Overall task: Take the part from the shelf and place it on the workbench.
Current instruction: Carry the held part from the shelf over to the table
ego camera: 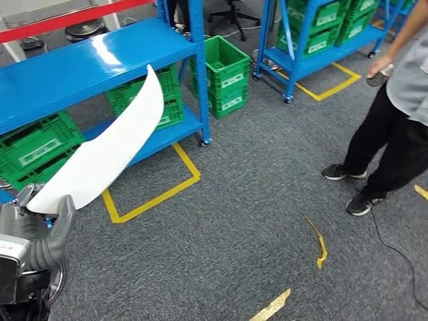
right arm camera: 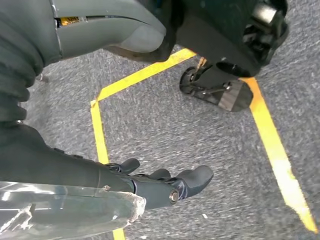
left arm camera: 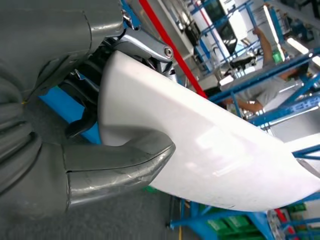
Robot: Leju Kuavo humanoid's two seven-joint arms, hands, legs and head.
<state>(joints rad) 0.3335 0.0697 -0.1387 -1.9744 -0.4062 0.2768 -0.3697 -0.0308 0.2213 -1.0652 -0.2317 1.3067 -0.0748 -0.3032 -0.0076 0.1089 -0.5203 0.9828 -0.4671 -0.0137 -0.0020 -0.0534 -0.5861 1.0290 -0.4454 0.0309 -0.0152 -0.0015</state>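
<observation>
The long white part is already off the blue shelf, grasped at its near end by the left robot hand and carried beyond it above the carpet, while the right robot hand hangs released, and placing on the worktop is judged still to be done.

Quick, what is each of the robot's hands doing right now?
Left hand: holding the long white part by one end.
Right hand: open, holding nothing, fingers apart above the carpet.

Part in left robot hand before shelf, crates right of shelf, person far right
</observation>
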